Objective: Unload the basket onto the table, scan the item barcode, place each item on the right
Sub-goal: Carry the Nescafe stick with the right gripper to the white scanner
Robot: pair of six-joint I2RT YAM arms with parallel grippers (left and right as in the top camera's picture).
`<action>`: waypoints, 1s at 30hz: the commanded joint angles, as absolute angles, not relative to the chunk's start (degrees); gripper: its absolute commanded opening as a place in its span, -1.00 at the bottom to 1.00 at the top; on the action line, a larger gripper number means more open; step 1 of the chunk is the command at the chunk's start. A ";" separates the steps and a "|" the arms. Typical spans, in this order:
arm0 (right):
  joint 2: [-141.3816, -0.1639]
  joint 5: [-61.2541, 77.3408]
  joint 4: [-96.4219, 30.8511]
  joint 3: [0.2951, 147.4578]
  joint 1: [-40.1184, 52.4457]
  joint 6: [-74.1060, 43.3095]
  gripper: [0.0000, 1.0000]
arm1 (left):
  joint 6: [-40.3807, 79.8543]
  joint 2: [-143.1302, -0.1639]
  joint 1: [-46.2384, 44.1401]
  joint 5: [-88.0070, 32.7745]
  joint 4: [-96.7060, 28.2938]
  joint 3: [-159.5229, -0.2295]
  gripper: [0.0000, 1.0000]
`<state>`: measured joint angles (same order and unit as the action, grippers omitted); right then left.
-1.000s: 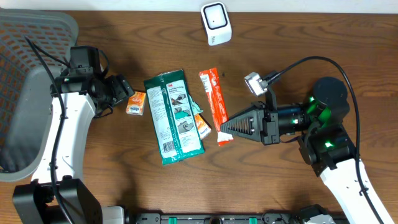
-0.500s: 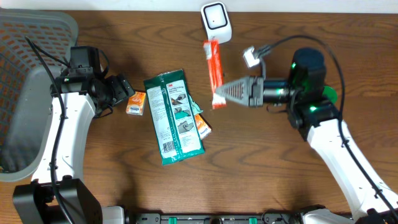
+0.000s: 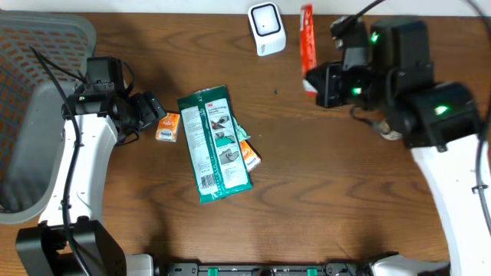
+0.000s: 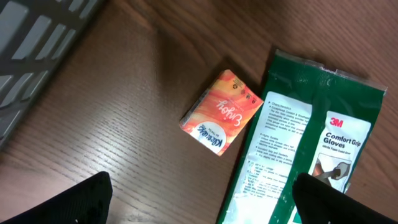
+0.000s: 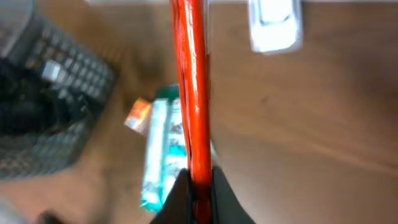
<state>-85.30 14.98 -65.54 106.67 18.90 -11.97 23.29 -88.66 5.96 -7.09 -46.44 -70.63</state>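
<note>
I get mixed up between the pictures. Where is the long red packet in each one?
Overhead: red packet at the top, just right of the white scanner.
Left wrist: not in it.
Right wrist: red packet runs down the middle.
Shared landmark: the green glove pack, in all three.

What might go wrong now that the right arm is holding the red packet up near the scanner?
The right gripper pinches the red packet at one end only, so it might swing or slip. The packet hangs beside the scanner, not over it, so the barcode might go unread.
</note>
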 commanded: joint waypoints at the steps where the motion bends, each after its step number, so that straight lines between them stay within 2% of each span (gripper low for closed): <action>1: -92.29 1.50 -71.99 119.83 19.92 -0.34 -0.98 | 23.59 -87.99 6.68 -5.91 -46.68 -70.72 0.86; 4: -98.52 -6.94 -72.36 126.85 23.07 4.51 -0.99 | 23.59 -87.99 6.68 -5.93 -46.68 -70.72 0.87; 8: -105.41 -13.85 -63.53 127.00 27.66 17.45 -0.98 | 23.59 -87.99 6.68 -5.91 -46.65 -70.72 0.87; 16: -118.72 -25.65 -51.92 127.00 28.80 30.48 -0.98 | 23.59 -87.99 6.68 -5.91 -46.65 -70.72 0.87; 24: -127.92 -25.96 -38.76 127.00 27.90 32.45 -0.98 | 23.59 -87.99 6.68 -5.91 -46.68 -70.72 0.88; 30: -134.65 -25.17 -33.89 127.00 25.93 32.21 -0.98 | 23.59 -87.99 6.68 -5.91 -46.68 -70.72 0.87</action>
